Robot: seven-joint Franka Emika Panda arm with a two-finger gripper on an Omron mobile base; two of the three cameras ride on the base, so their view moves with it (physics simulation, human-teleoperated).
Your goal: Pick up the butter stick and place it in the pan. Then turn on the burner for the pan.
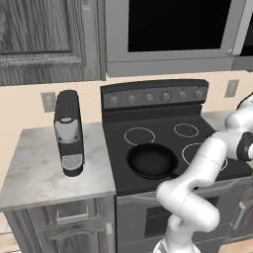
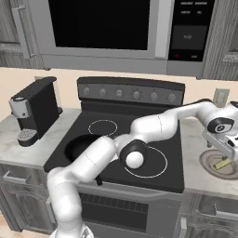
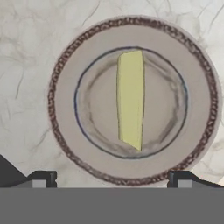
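Observation:
The butter stick (image 3: 130,99) is a pale yellow bar lying in the middle of a round grey plate (image 3: 61,100) with a brown rim. The plate stands on the marble counter right of the stove, and the butter stick (image 2: 222,162) is partly seen there under the hand. My gripper (image 2: 228,149) hangs straight above it, apart from it, and open. Its two dark fingertips (image 3: 41,179) stand wide at either side of the plate with nothing between them. The black pan (image 1: 152,160) sits on the stove's front left burner. The arm hides part of the pan (image 2: 76,148) in the right base view.
A black coffee machine (image 1: 68,131) stands on the left counter (image 1: 29,168). A row of stove knobs (image 1: 148,97) runs along the back panel, below a microwave (image 1: 173,29). My arm reaches across the stove top (image 2: 153,162) toward the right counter (image 2: 195,139).

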